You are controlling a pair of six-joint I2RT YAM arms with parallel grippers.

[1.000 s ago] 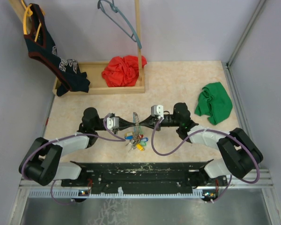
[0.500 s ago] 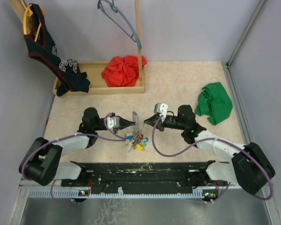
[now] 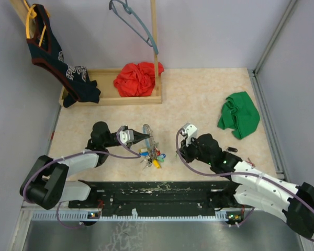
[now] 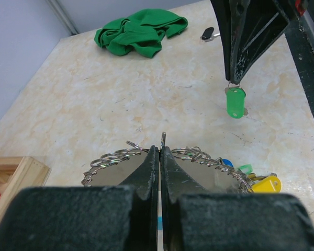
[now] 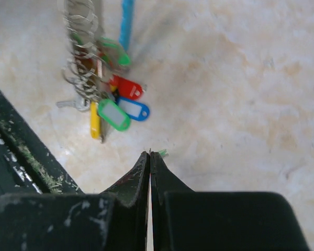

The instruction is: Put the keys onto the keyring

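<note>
Ring: keyring (image 3: 148,133) stands on edge, pinched by left gripper (image 4: 159,152), jaws closed on its rim
Loaded: key bunch (image 3: 153,157) hangs from keyring down to table (image 3: 199,99)
Right gripper (image 4: 233,78): closed on green key (image 4: 234,102), which dangles below its tips
Relation: keyring lies to the left of right gripper, near but apart; hoop's long axis runs near-to-far, flat face turned toward green key
Judgement: right arm threads, now moving away to the right; cannot tell where hoop opens
Stray: black key (image 3: 231,150) beside green cloth (image 3: 239,115), nearer right arm
</note>
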